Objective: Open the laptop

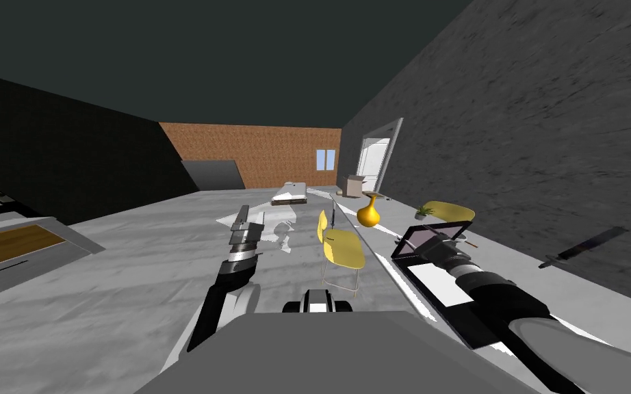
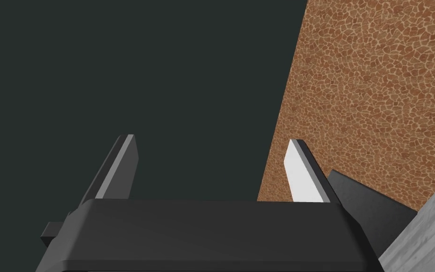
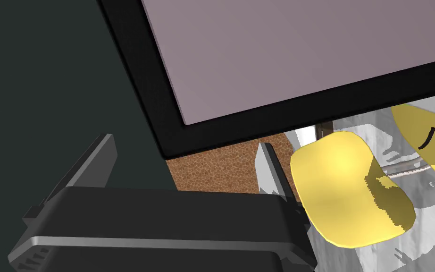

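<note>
Laptop [image 3: 306, 52], lid raised, is found just beyond the right pincer [image 3: 183, 140] (spread wide, nothing held), apparently positioned to push its edge.

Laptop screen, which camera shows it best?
The right wrist view: the laptop screen is close, mauve-grey inside a black bezel, just beyond the open right gripper. The head view has it small, partly behind the right forearm. The left wrist camera points elsewhere.

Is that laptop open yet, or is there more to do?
Partly done: the laptop lid already stands raised, its screen showing. In hand: the right tool, fingers open, is at the lid's edge. To do: probably tipping the lid further back. The left tool hangs open, unused.
</note>
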